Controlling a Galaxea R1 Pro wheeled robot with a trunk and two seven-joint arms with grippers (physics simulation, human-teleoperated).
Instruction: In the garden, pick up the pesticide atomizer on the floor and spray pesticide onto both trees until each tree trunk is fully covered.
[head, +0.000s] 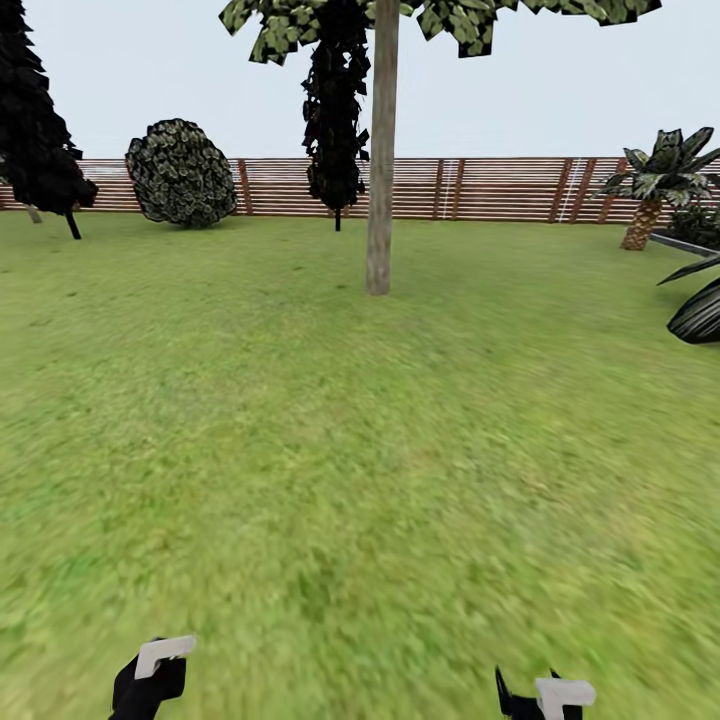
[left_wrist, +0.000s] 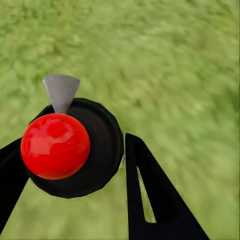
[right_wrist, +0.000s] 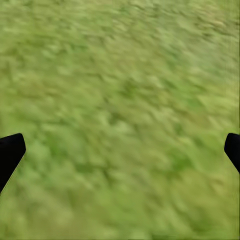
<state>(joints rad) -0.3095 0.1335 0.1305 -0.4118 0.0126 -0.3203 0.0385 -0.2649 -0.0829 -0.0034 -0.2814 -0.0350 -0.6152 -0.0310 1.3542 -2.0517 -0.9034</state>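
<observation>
Head view: a tree trunk stands upright at 12 o'clock on the lawn, its long axis vertical, in front of the fence. The left hand sits at 7 o'clock, the right hand at 5 o'clock.

Left wrist view: the left hand pinches the atomizer, a black body with a red ball and a grey nozzle pointing away over the grass.

Right wrist view: the right hand is spread wide, nothing between its fingers.
</observation>
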